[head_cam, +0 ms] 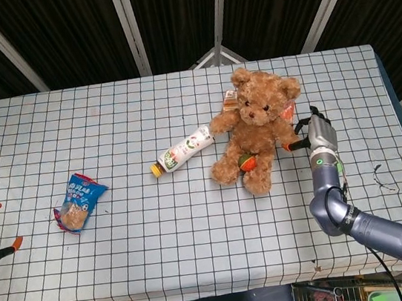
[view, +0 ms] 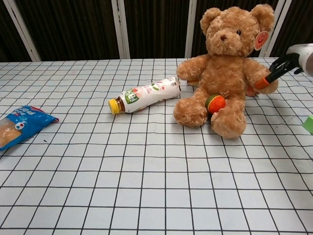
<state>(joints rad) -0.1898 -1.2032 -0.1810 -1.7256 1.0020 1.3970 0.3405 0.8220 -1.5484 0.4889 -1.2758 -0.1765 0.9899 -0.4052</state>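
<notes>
The right hand (head_cam: 317,134), near the table's (head_cam: 199,240) right edge, touches the teddy bear's (head_cam: 254,128) arm with an orange fingertip (view: 262,84), fingers apart.

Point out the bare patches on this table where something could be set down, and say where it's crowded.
Bare: the near strip of the table in front of the bottle and teddy bear; the stretch between the snack bag and bottle; the far left corner. Crowded: around the bear, where the right hand touches its arm.

You're at a lab-style test rig: a table (head_cam: 122,229) under a checked cloth, dark curtains (view: 68,24) with metal struts behind.
</notes>
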